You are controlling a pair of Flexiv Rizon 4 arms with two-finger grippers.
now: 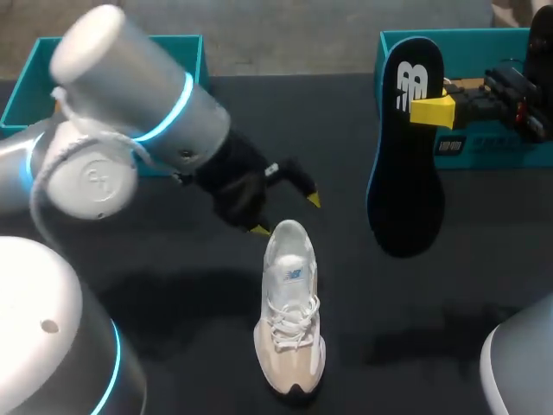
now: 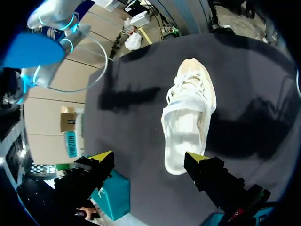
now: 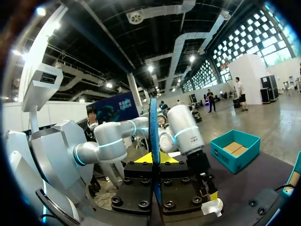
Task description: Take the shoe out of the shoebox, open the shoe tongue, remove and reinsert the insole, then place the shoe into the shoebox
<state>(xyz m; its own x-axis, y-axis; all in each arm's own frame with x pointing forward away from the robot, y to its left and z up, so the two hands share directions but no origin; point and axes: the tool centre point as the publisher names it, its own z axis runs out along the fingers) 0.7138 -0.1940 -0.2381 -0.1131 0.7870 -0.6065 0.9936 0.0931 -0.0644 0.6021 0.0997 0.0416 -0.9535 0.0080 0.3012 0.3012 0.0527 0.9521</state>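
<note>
At the middle of the dark table [image 1: 190, 285] the white shoe [image 1: 289, 316] stands upright on its sole. Its toe points to the near edge and its heel to the far side, and bare cloth lies open on both its flanks. The left wrist view shows the same shoe [image 2: 189, 117] with its laces loose and its mouth open.

Just beyond the heel hangs the left gripper [image 1: 286, 214], its fingers spread wide. One yellow tip is just beside the heel rim and the other is off to the side. In its own view the left gripper [image 2: 148, 157] has the heel lying ahead of and between the spread tips, and neither tip touches it.

Off to the right, well apart from the shoe, the right gripper [image 1: 425, 110] is clamped on the black insole [image 1: 404, 164] near its heel end. The insole hangs clear of the table, with its upper end in front of the right teal box [image 1: 484, 147] and its toe end pointing down. From the right wrist the insole [image 3: 154, 127] shows edge-on, pinched between the tips of the right gripper [image 3: 153, 158].

The left teal box [image 1: 177, 47] sits at the far left corner, partly behind the left arm [image 1: 130, 95].
</note>
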